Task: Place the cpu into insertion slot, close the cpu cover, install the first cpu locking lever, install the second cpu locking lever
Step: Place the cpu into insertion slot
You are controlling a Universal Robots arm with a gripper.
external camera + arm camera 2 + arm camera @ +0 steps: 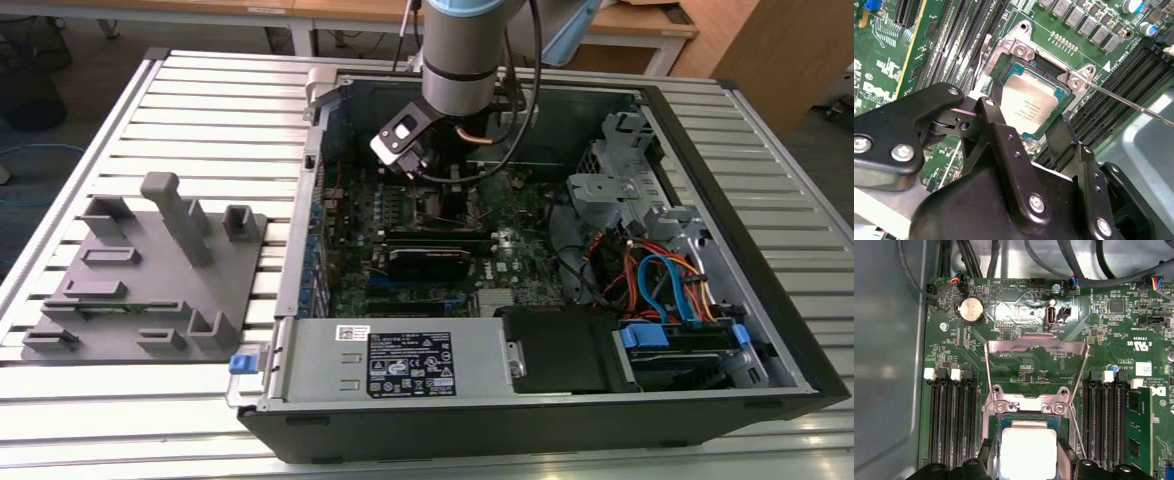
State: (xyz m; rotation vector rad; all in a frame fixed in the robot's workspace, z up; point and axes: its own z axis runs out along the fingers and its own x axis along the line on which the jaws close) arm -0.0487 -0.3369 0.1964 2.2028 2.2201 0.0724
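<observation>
**Jaws open around the cpu at the open socket**

Black metal fingers [1004,145], two of them, angular and dotted with screw heads, sit closest to you in the second wrist view. Your jaws are open a little wider than the chip, with one finger on either side of the cpu [1026,102], not gripping it. You have one cpu, a flat square with a dull silver top. It lies within the silver-rimmed insertion slot [1010,54]; whether it is fully seated you cannot tell.

Start from the exterior view's left. One grey moulded fixture tray [147,280] with upright posts rests on the ribbed metal counter [214,100]. Next comes the open black computer case [534,425], with the arm [461,60] reaching down into it.

In the first wrist view the single cpu cover [1024,343], a thin silver frame with a square window, is swung open away from the slot. The green circuit board [1094,330] shows through its window. One round silver coin cell [970,309] sits beyond it, and black ridged memory slots [954,415] flank the socket on both sides. In the second wrist view one thin steel locking lever [1134,102] juts free beside the slot.
</observation>
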